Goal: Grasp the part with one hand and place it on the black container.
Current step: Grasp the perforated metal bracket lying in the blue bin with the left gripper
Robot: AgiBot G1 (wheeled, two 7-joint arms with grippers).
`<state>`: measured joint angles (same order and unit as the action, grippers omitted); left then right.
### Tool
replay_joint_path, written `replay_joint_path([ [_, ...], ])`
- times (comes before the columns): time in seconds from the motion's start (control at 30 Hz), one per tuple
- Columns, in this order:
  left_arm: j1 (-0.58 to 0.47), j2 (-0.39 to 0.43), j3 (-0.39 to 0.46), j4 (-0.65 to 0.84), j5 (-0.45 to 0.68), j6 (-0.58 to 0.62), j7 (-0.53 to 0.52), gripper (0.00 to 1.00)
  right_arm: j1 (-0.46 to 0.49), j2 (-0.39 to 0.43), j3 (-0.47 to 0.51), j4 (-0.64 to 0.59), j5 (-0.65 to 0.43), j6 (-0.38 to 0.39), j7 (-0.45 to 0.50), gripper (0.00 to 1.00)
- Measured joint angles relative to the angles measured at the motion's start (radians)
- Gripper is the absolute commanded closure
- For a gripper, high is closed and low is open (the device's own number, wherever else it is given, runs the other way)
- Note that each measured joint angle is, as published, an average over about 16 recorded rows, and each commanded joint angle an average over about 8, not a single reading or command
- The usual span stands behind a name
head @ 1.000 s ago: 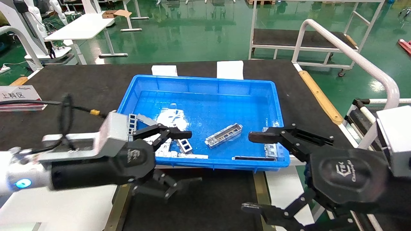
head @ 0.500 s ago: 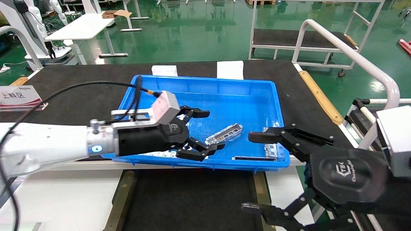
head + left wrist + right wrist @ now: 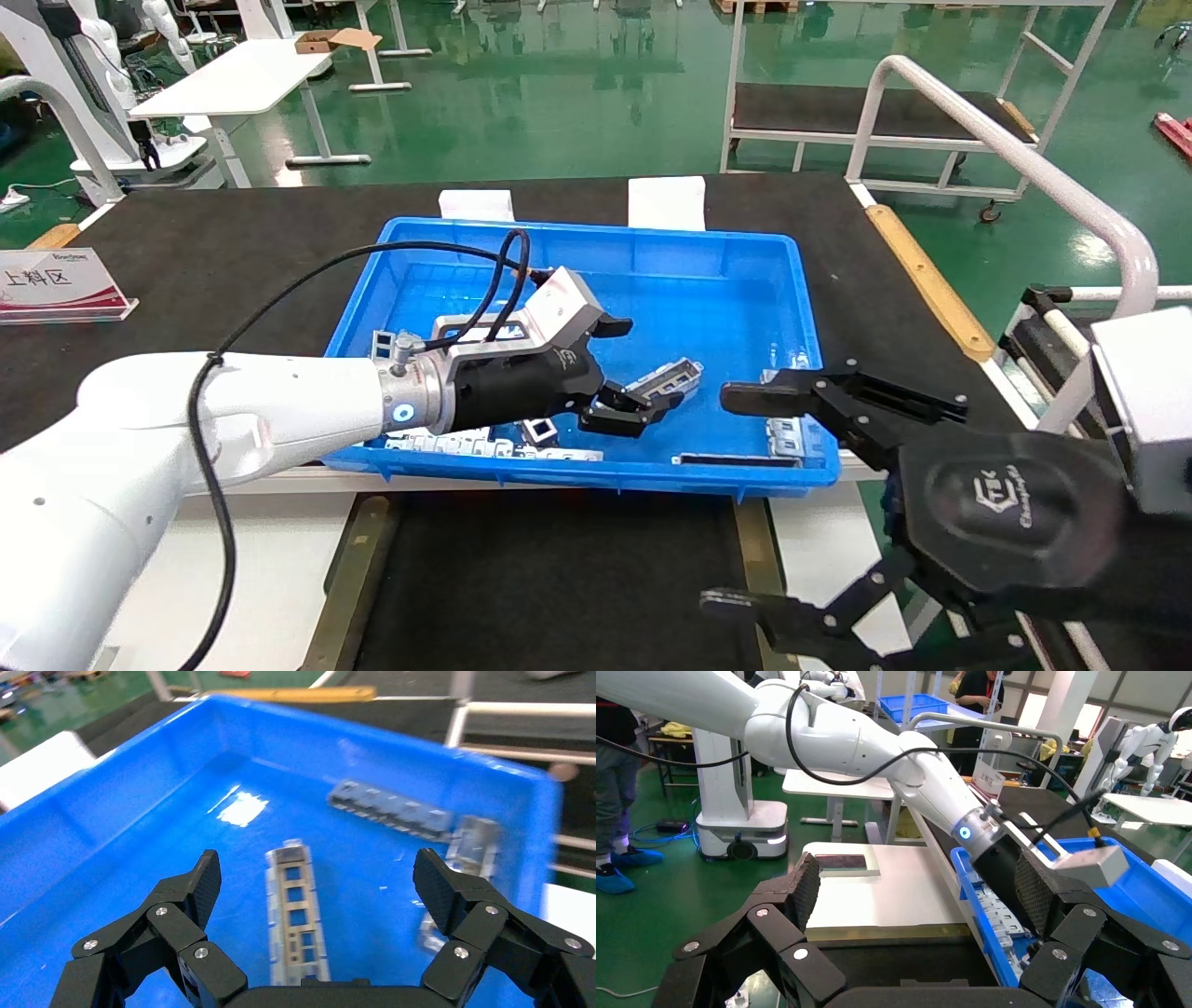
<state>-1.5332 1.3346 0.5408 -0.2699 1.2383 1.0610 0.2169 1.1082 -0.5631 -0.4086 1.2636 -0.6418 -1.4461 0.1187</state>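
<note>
Green factory floor stretches behind a bench (image 3: 233, 242) covered by a dark mat. Nearest the robot lies the black container (image 3: 559, 587), a flat tray with a brass-coloured strip down each of its two sides, nothing resting on it. Above its right edge hangs the right gripper (image 3: 736, 499), fingers spread wide and holding nothing (parked, well apart from the work). Just beyond the tray sits one blue bin (image 3: 801, 280). The left gripper (image 3: 624, 373) hovers above it, its two fingers (image 3: 193, 888) wide apart, one on each side of the part (image 3: 295, 917) without touching it. That part, a narrow ladder-like metal bar, lies flat on the bin floor near the middle, one end under the gripper. More metal pieces lie around it: several pale plates (image 3: 484, 445) along the bin's near wall, one grey bar (image 3: 390, 808) toward the far corner in the left wrist view, and another small piece (image 3: 478, 839) beside that. Two white sheets (image 3: 666, 202) lie behind the bin, and one sign (image 3: 56, 280) stands at the bench's far left.
</note>
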Motion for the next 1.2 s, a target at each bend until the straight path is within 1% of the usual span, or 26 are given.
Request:
replay_joint_path([
  [0.13, 0.001, 0.023, 0.016, 0.028, -0.011, -0.053, 0.002, 0.00, 0.000, 0.000, 0.000, 0.000, 0.000, 0.000, 0.000, 0.00],
  [0.3, 0.016, 0.034, 0.052, 0.021, -0.035, -0.118, -0.023, 0.00, 0.000, 0.000, 0.000, 0.000, 0.000, 0.000, 0.000, 0.00],
  [0.77, 0.066, 0.036, 0.211, -0.057, -0.107, -0.269, -0.129, 0.00, 0.000, 0.000, 0.000, 0.000, 0.000, 0.000, 0.000, 0.00],
  [0.8, 0.068, 0.036, 0.223, -0.062, -0.113, -0.277, -0.134, 0.02, 0.000, 0.000, 0.000, 0.000, 0.000, 0.000, 0.000, 0.01],
  [0.83, 0.070, 0.035, 0.234, -0.065, -0.118, -0.284, -0.139, 0.10, 0.000, 0.000, 0.000, 0.000, 0.000, 0.000, 0.000, 0.10],
  [1.03, 0.075, 0.035, 0.299, -0.083, -0.153, -0.323, -0.164, 0.85, 0.000, 0.000, 0.000, 0.000, 0.000, 0.000, 0.000, 0.85],
  [1.07, 0.075, 0.035, 0.309, -0.085, -0.159, -0.329, -0.167, 0.95, 0.000, 0.000, 0.000, 0.000, 0.000, 0.000, 0.000, 0.96],
  [1.1, 0.075, 0.034, 0.319, -0.087, -0.165, -0.334, -0.170, 1.00, 0.000, 0.000, 0.000, 0.000, 0.000, 0.000, 0.000, 1.00],
  [1.2, 0.075, 0.034, 0.347, -0.093, -0.183, -0.349, -0.177, 1.00, 0.000, 0.000, 0.000, 0.000, 0.000, 0.000, 0.000, 1.00],
])
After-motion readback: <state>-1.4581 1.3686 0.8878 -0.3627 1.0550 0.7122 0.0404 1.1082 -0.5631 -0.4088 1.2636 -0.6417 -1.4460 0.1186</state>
